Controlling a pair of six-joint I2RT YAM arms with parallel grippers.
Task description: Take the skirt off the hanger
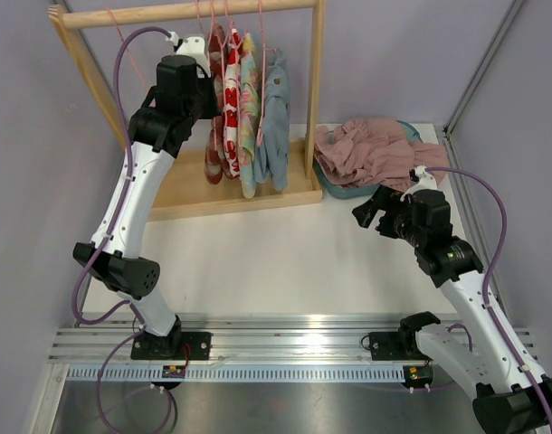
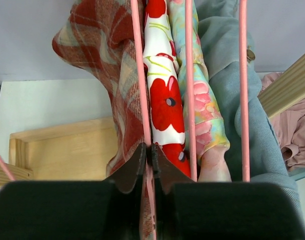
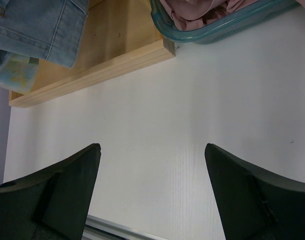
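Observation:
A red plaid skirt [image 1: 216,155] [image 2: 100,45] hangs leftmost on the wooden rack [image 1: 316,81], on a pink wire hanger [image 2: 140,75]. My left gripper [image 1: 211,90] [image 2: 149,150] is raised to the garments and shut on that hanger's wire, with the edge of the plaid cloth beside it. My right gripper [image 1: 366,210] [image 3: 152,150] hovers open over the white table [image 3: 192,110], right of the rack's base, with nothing between its fingers.
Beside the skirt hang a red poppy-print garment [image 1: 233,99] [image 2: 165,100], a pastel floral one [image 1: 249,117] [image 2: 205,100] and a denim one [image 1: 276,108] [image 3: 37,25]. A teal basket [image 3: 212,32] of pink clothes [image 1: 366,149] stands right of the rack's base [image 1: 185,185].

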